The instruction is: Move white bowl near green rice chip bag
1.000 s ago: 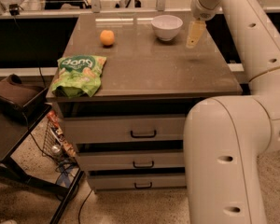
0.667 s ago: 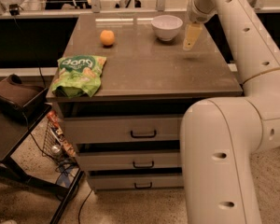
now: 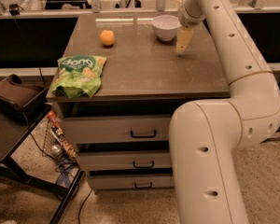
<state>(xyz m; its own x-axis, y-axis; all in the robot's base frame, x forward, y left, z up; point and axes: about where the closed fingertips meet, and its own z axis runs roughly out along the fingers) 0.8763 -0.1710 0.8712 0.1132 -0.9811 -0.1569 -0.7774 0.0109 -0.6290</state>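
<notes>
The white bowl (image 3: 165,27) stands upright at the back right of the grey table top (image 3: 144,64). The green rice chip bag (image 3: 77,75) lies flat at the front left corner of the table, far from the bowl. My gripper (image 3: 182,45) hangs from the white arm just to the right of the bowl and a little nearer the front, its yellowish fingers (image 3: 183,38) pointing down at the table. It holds nothing that I can see.
An orange fruit (image 3: 107,37) sits at the back left of the table. The table is a drawer cabinet with three drawers (image 3: 142,133). A dark cart (image 3: 14,106) and a wire rack with clutter (image 3: 58,141) stand to its left. My big white arm (image 3: 224,139) fills the right side.
The gripper has moved a little left and down, closer to the right side of the bowl. The bowl, bag and fruit have not moved.
</notes>
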